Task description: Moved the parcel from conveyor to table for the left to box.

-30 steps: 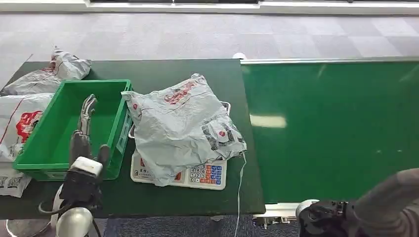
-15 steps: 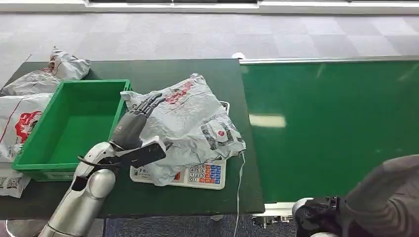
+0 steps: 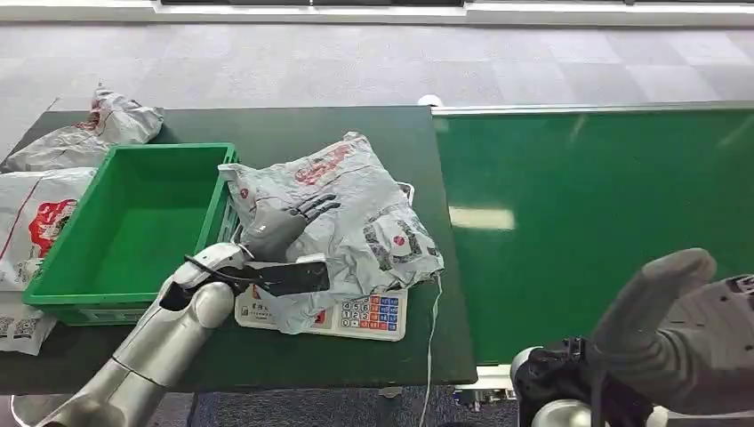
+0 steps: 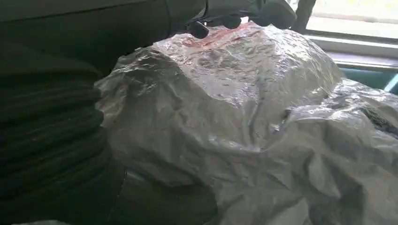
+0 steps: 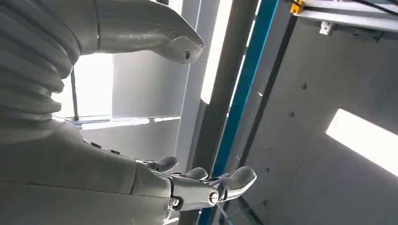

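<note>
One grey parcel (image 3: 333,222) lies on the dark green table (image 3: 293,356), draped over a white weighing scale (image 3: 356,316) near the table's right edge. Its long axis runs from the table's far side toward the near edge, the red-printed end pointing away from the robot. In the head view the left hand (image 3: 280,227) rests on the parcel's left part, fingers spread apart and laid flat, gripping nothing that I can see. One green crate (image 3: 62,289) stands just beside the parcel, toward the table's left edge. Three more mailer bags sit along that left edge: a grey one (image 3: 98,129) at the far corner, a white one with red print (image 3: 36,218), and a white one (image 3: 18,329) near the front. One green conveyor belt (image 3: 596,222) adjoins the table's right edge. Grey carpet tiles (image 3: 356,62) cover the floor beyond. The right hand (image 3: 667,294) is raised at the lower right.

From the left wrist, crumpled grey plastic of the parcel (image 4: 244,131) lies close, dark fingertips (image 4: 234,21) touching its top.

From the right wrist, the right hand (image 5: 197,187) has fingers apart, holding nothing, against a grey ceiling (image 5: 319,122).
</note>
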Controlling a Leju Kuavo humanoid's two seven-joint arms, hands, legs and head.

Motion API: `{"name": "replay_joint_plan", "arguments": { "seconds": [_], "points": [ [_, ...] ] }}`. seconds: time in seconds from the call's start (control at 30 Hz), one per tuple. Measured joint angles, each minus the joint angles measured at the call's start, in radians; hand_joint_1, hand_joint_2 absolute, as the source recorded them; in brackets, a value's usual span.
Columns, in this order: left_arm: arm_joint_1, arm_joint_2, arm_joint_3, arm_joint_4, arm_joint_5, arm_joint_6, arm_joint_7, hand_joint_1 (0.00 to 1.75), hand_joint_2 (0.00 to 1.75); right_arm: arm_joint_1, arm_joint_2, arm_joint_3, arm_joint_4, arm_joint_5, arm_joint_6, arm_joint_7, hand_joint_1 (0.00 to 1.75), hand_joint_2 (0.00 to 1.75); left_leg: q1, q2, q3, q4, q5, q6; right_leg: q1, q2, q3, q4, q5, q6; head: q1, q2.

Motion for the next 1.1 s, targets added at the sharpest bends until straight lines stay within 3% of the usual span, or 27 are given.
{"name": "replay_joint_plan", "arguments": {
  "seconds": [0.5,0.53,0.57,0.6,0.87,1.1],
  "points": [
    [-0.095,-0.187,-0.134,0.392,-0.015,0.113,-0.013,0.0,0.0,-0.025,0.0,0.037,0.062,-0.03,0.001,0.0,0.0,1.75,0.0,-0.001,-0.001,0.0,0.0,0.0,0.0,-0.001,0.0,0.0,0.0,0.0,0.0,0.0],
    [-0.097,-0.192,-0.137,0.405,-0.015,0.114,-0.013,0.0,1.75,-0.025,0.0,0.037,0.063,-0.031,0.001,0.0,0.0,1.75,0.0,-0.001,-0.001,0.0,0.0,0.0,0.0,-0.001,0.0,0.0,0.0,0.0,0.0,0.0],
    [-0.099,-0.197,-0.14,0.414,-0.015,0.114,-0.013,0.02,1.75,-0.025,0.0,0.037,0.064,-0.03,0.001,0.0,0.0,1.75,0.0,-0.001,-0.001,0.0,0.0,0.0,0.0,-0.001,0.0,0.0,0.0,0.0,0.0,0.0],
    [-0.101,-0.201,-0.144,0.423,-0.015,0.114,-0.013,1.75,1.75,-0.025,0.0,0.037,0.066,-0.031,0.001,0.0,0.0,1.75,0.0,-0.001,-0.001,0.0,0.0,0.0,0.0,-0.001,0.0,0.0,0.0,0.0,0.0,0.0],
    [-0.109,-0.247,-0.156,0.493,-0.036,0.174,-0.013,1.75,1.75,-0.025,-0.001,0.043,0.08,-0.039,0.001,0.0,0.0,1.75,0.0,-0.002,-0.001,0.0,0.0,0.0,0.0,-0.001,0.0,0.0,0.0,0.0,0.0,0.0],
    [-0.125,-0.244,-0.157,0.51,-0.051,0.196,-0.015,1.75,1.75,-0.023,-0.003,0.043,0.09,-0.033,0.001,0.0,0.0,1.75,0.0,-0.003,0.0,0.0,0.0,0.001,0.0,-0.002,0.002,0.0,0.0,0.0,0.0,0.0]
  ]
}}
